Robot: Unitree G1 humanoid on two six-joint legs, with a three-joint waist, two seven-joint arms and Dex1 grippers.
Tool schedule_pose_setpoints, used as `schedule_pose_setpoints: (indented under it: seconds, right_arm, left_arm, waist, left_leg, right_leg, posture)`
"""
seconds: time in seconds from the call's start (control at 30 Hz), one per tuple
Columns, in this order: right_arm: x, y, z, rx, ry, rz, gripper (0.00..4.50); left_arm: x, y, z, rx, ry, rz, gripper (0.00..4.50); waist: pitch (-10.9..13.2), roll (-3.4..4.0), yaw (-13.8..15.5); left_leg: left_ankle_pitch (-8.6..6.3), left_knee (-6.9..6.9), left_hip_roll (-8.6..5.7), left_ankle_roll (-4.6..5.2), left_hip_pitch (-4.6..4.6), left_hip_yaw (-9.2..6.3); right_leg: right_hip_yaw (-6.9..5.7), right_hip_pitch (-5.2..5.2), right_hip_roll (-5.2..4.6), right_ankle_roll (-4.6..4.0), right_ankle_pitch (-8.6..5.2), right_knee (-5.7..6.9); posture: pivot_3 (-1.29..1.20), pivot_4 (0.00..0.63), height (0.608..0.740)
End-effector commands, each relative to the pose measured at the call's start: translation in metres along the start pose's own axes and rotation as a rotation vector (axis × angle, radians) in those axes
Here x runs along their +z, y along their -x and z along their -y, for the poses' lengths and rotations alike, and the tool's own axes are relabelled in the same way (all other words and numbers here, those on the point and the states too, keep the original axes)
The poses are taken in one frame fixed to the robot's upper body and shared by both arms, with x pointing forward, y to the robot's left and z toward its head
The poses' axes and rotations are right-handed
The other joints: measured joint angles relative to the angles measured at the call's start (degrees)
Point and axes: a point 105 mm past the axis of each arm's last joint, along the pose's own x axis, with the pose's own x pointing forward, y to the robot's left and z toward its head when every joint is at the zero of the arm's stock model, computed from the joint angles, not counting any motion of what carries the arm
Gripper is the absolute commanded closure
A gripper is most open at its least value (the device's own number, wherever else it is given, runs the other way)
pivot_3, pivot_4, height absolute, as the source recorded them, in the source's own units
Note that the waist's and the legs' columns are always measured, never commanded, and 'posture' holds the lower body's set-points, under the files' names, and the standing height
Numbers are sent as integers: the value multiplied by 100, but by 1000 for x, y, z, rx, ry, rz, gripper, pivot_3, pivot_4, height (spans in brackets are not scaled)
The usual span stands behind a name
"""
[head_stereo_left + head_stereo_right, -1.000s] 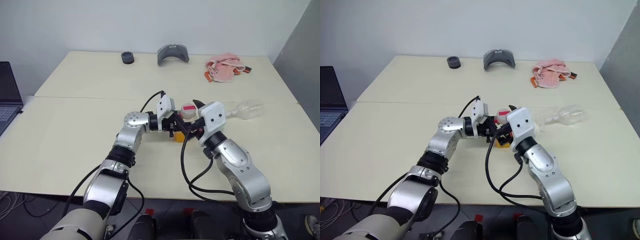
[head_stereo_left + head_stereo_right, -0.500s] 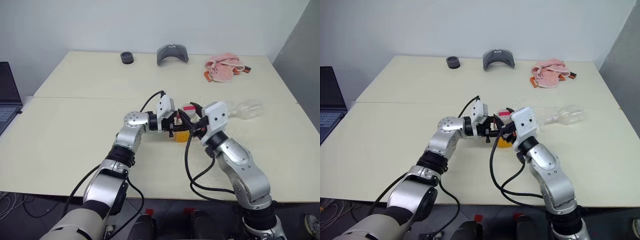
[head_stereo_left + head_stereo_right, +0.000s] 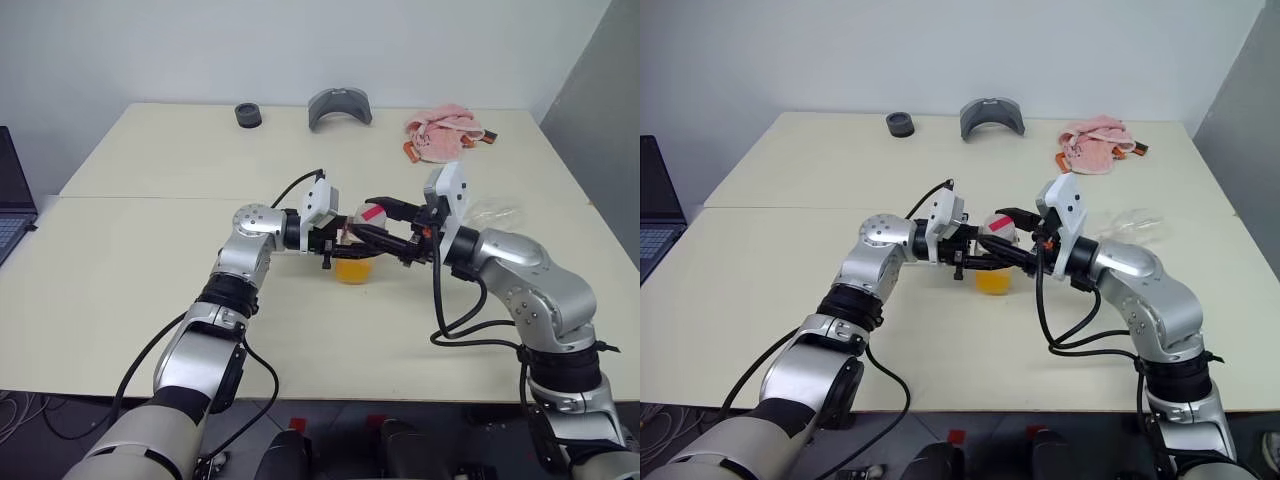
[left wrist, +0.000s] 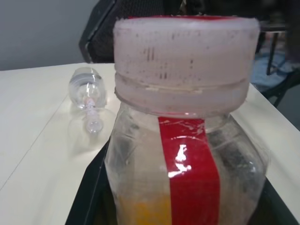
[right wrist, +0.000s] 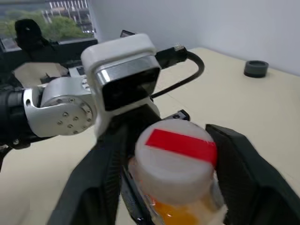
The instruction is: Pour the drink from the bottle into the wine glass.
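Note:
The bottle is a small clear plastic one with a red strip down its side and over its pale cap. The orange drink fills its lower part. My left gripper is shut on the bottle's body from the left, holding it upright well above the table. My right gripper reaches in level from the right, its jaws open, one finger on each side of the cap. The wine glass lies on its side on the table beyond my right arm, and the left wrist view also shows the wine glass.
Along the back of the table lie a black round piece, a grey curved piece and a pink cloth. A laptop sits at the far left. A seam runs across the table behind the bottle.
My right arm has swung its elbow out to the right and turned its wrist, so its fingers now come at the cap from the side. My left gripper still holds the bottle in place.

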Motion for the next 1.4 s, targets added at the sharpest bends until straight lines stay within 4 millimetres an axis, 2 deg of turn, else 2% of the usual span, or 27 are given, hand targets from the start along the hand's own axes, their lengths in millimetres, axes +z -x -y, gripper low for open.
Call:
schedule_pose_setpoints:
  seconds: [0.03,0.2,0.33,0.53,1.07,1.2,1.3,1.4]
  right_arm:
    - [24,3,-26,34,103,98,482]
    - [26,2,-28,-80,176,118,482]
    - [25,-5,-23,-147,234,116,482]
    - [19,-6,-12,-200,276,91,482]
    - [13,16,16,-320,284,21,482]
    - [11,21,14,-296,283,4,482]
    - [22,16,-1,-217,241,69,482]
    - [24,9,-11,-170,235,76,482]
  left_arm:
    - [5,6,-7,54,-10,16,2788]
    - [4,7,-7,58,-7,14,2793]
    - [3,6,-7,57,-3,14,2794]
    - [4,5,-7,59,-5,18,2794]
    - [5,7,-4,71,14,52,2795]
    - [8,9,-7,91,13,63,2803]
    - [11,9,-10,117,-1,78,2805]
    - [13,8,-12,133,11,98,2805]
  waist:
    - [0,0,1]
    - [0,0,2]
    - [0,0,-14]
    - [0,0,-4]
    - [0,0,-4]
    - [0,0,-3]
    - [0,0,-7]
    - [0,0,-6]
  left_leg:
    - [0,2,1,-1,-1,-3]
    - [5,6,-2,-8,-3,-4]
    - [5,5,-3,-8,1,-3]
    - [6,6,-3,-10,0,-3]
    - [6,5,-3,-10,0,-5]
    - [5,5,-3,-9,0,-3]
    - [5,5,-3,-8,1,-2]
    - [5,5,-2,-8,0,-5]
  right_leg:
    - [-1,0,-3,0,0,0]
    - [1,0,-6,0,0,1]
    - [2,0,6,1,0,3]
    - [2,1,1,1,0,3]
    - [2,1,2,1,0,3]
    - [3,1,1,1,0,3]
    - [3,1,2,1,0,3]
    - [3,1,2,0,0,4]
  posture:
    - [0,150,740]
    - [0,150,740]
    - [0,150,740]
    - [0,150,740]
    - [0,150,740]
    - [0,150,740]
    - [0,150,740]
    - [0,150,740]
